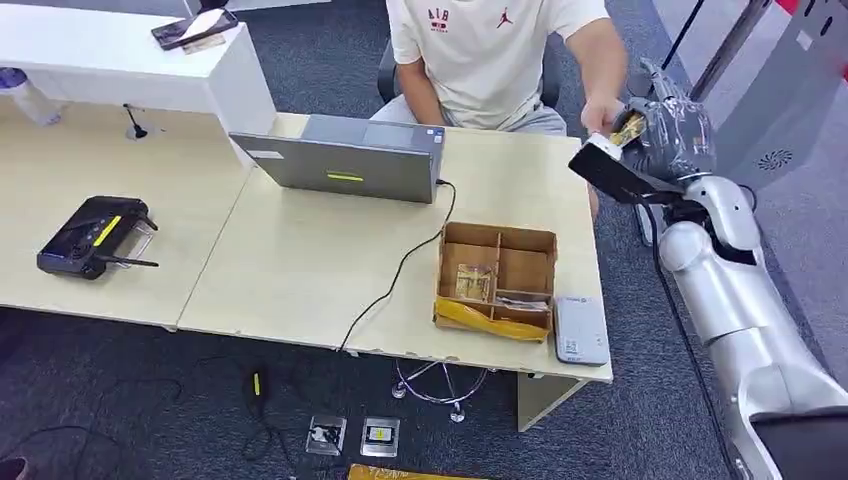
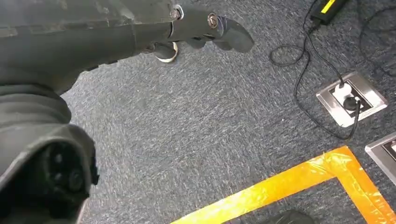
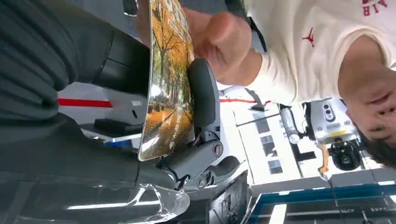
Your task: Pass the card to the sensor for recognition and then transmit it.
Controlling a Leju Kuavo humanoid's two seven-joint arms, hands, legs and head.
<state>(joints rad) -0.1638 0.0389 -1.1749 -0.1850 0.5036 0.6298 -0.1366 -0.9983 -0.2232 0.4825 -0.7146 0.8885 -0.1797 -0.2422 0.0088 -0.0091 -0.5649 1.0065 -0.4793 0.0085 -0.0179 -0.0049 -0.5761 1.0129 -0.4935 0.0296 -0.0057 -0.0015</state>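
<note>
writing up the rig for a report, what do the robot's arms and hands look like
The right arm has rounded silver shells with black joints and a thin black cable running beside it. The right hand is dark grey under a glossy clear cover. The left hand shows a grey ribbed cover and dark fingers with silver screws.

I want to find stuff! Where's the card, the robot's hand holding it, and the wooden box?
card (image 3: 168, 84), right wrist view, middle of its picture face.
right hand (image 1: 672, 130), head view, back of the hand.
wooden box (image 1: 500, 236), head view, far rim.
</note>
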